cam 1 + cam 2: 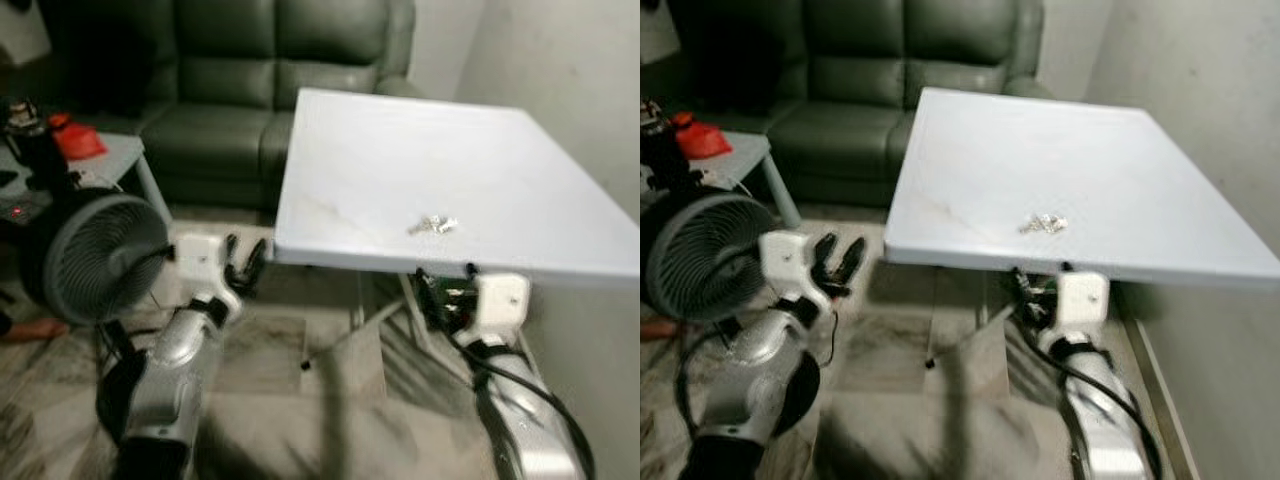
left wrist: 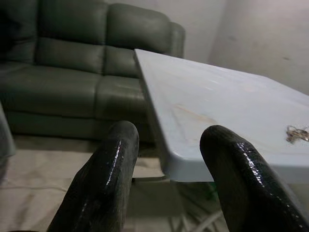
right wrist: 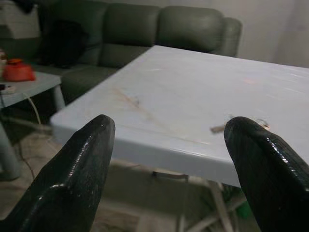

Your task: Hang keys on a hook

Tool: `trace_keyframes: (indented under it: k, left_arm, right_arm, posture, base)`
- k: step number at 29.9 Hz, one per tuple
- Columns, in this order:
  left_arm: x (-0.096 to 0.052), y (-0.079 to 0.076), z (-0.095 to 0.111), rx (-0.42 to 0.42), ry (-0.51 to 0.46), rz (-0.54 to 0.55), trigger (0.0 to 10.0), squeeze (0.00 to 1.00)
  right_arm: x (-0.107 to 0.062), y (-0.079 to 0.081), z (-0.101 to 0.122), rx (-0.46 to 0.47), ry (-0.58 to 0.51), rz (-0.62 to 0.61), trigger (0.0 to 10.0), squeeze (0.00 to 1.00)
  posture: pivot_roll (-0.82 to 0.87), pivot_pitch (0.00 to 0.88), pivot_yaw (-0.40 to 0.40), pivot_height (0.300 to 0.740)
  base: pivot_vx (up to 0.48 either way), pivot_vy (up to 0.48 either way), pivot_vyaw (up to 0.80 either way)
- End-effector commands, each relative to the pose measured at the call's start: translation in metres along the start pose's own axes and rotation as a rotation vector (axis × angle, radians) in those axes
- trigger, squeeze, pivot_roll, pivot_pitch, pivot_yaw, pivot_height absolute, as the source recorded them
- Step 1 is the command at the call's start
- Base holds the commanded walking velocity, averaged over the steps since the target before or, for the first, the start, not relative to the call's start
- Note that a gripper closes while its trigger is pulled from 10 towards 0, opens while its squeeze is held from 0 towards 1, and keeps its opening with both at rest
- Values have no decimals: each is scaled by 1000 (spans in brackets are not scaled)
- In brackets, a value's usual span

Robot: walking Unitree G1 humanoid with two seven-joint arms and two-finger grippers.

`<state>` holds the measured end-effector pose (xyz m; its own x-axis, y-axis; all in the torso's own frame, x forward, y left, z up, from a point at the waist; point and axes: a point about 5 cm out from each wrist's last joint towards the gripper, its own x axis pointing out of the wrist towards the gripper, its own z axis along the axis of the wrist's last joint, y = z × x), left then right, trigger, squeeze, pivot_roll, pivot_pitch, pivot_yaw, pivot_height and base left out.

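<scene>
A: Keys? Where?

B: Keys [image 1: 433, 225] lie flat on the white table [image 1: 380, 160], near its front edge, right of the middle. Small silvery bunch, blurry.

A: Grippers?

B: Right gripper [image 1: 444, 282] sits just below the table's front edge, almost straight under the keys, not touching them. In its wrist view the fingers [image 3: 72, 179] are spread wide, nothing between, keys [image 3: 244, 124] on the tabletop beyond. Left gripper [image 1: 245, 262] is by the table's front left corner, below the top, well apart from the keys. Fingers [image 2: 104, 179] parted, empty.

A: Room?

B: Dark green sofa [image 1: 250, 90] behind the table. Grey round fan [image 1: 100, 255] on the left, just beside the left arm. Small grey side table [image 1: 120, 155] with a red thing [image 1: 76, 140] on it. Plain wall [image 1: 570, 70] to the right. Patterned marble-look floor [image 1: 280, 360].
</scene>
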<state>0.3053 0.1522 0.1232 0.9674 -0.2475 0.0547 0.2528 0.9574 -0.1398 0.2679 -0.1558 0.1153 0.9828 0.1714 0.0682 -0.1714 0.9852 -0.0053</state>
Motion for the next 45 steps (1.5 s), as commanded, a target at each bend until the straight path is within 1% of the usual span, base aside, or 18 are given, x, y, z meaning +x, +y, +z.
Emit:
trace_keyframes:
  k: [1,10,12,15,17,19,25,30,45]
  left_arm:
    - [4,-11,2,1,-1,-40,10000,0]
    - [3,-12,1,9,11,-57,10000,0]
    - [3,-12,1,11,11,-60,10000,0]
    - [3,-14,1,14,12,-67,10000,0]
    - [3,-15,1,14,13,-70,10000,0]
    - [3,-16,1,17,15,-76,10000,0]
    - [3,-16,0,14,20,-80,10000,0]
    - [3,-16,0,10,20,-82,10000,0]
    - [3,-16,1,6,21,-80,10000,0]
  right_arm:
    - [-1,-6,6,-18,-23,-9,10000,0]
    - [-1,-4,5,-33,-17,5,10000,0]
    - [-1,-3,5,-46,-13,16,10000,0]
    - [-1,-2,4,-95,-6,29,10000,0]
    - [-1,-1,4,-91,-7,31,10000,0]
    - [0,0,4,-38,-21,29,10000,0]
    - [-1,-1,5,-32,-23,26,10000,0]
    - [-1,-1,5,-33,-25,33,10000,0]
    - [1,3,6,-28,-31,58,10000,0]
  posture:
    - [-112,0,-54,724]
    - [-108,1,-53,724]
    - [-107,2,-52,724]
    - [-107,2,-52,724]
    - [-107,2,-52,724]
    - [-109,3,-49,724]
    - [-109,4,-48,724]
    - [-109,7,-48,724]
    - [-104,10,-49,724]
  base:
    - [0,0,0]
    - [0,0,0]
    - [0,0,0]
    - [0,0,421]
    - [0,0,800]
    - [0,0,400]
    - [0,0,0]
    - [341,0,0]
    - [466,0,0]
